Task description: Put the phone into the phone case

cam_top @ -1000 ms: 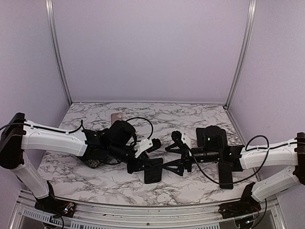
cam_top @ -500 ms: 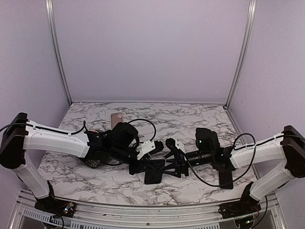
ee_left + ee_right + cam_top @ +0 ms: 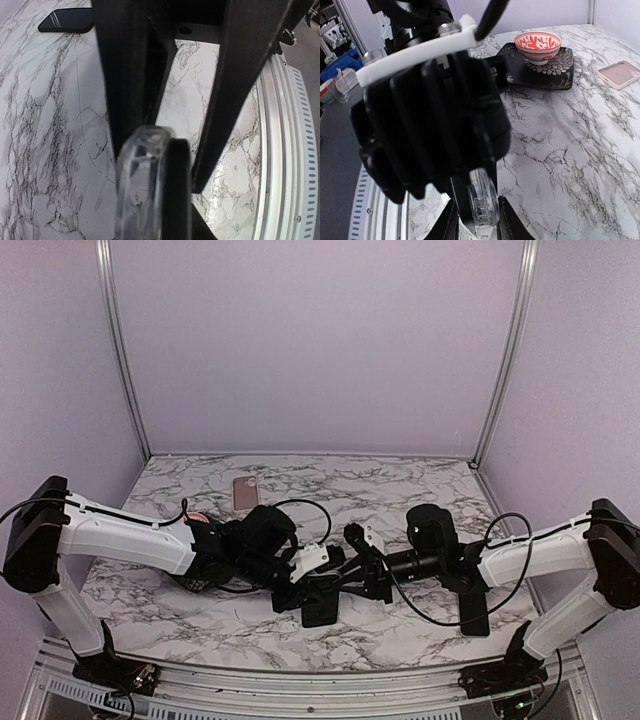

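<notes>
The right claw has just come in and pinches the clear phone case; the left claw straddles it, grip untellable, which readies two-handed fitting.

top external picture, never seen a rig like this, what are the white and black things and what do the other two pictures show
Those are two robot arms, the left arm and the right arm, bolted at the near edge of a marble table. The top picture looks down from above and behind them. The other two come from a small camera on each wrist, looking along that arm's own jaws. Both pairs of jaws meet mid-table on a clear phone case with a dark phone against it. Also there: a red-and-white bowl on a dark plate, a pink flat rectangle and a dark slab.
</notes>
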Available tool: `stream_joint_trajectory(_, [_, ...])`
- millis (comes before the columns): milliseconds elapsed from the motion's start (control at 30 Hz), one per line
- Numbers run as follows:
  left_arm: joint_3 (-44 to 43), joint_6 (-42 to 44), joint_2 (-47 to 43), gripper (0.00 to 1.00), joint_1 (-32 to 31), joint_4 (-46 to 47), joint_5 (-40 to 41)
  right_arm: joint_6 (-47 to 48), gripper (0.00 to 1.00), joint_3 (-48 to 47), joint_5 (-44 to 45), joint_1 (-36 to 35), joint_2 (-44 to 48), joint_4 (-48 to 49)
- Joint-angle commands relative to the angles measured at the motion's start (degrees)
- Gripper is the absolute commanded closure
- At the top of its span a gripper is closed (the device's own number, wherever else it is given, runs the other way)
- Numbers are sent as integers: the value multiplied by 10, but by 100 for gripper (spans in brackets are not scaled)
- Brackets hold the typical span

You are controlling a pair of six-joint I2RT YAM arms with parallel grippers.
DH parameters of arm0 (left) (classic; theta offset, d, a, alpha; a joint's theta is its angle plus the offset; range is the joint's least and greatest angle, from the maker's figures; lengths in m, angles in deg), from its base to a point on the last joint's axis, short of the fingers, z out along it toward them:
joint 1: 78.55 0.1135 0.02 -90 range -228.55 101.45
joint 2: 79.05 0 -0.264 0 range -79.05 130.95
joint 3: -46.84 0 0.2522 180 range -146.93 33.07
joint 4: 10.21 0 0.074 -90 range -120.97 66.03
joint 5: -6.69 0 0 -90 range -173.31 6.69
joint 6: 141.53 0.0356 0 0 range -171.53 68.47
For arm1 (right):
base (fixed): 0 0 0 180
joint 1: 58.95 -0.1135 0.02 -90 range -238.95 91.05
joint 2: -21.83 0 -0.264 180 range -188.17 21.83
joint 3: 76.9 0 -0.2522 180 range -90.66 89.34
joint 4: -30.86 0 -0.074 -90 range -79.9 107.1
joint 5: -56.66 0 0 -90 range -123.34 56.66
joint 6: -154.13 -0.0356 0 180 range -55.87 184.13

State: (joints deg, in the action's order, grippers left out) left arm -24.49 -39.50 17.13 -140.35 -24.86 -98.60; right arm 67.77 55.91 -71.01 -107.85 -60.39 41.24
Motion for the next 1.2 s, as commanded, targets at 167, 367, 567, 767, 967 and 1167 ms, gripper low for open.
stream_joint_trajectory(167, [10,-2,-18,69,2,-6,33,32,100,-41,-24,0,-11,-39])
stream_joint_trajectory(367, [63,-14,-85,33,5,68,27,49,100,-44,-32,0,25,-66])
stream_joint_trajectory(567, [109,-20,-121,32,17,100,10,51,100,-34,-46,1,44,-66])
stream_joint_trajectory(767, [112,-20,-131,50,18,112,-47,51,100,-44,-80,1,53,-74])
stream_joint_trajectory(967, [95,-46,-131,75,16,120,-88,38,100,-51,-102,1,61,-61])
stream_joint_trajectory(1167, [78,-54,-136,100,11,121,-83,25,100,-61,-112,-6,61,-40])
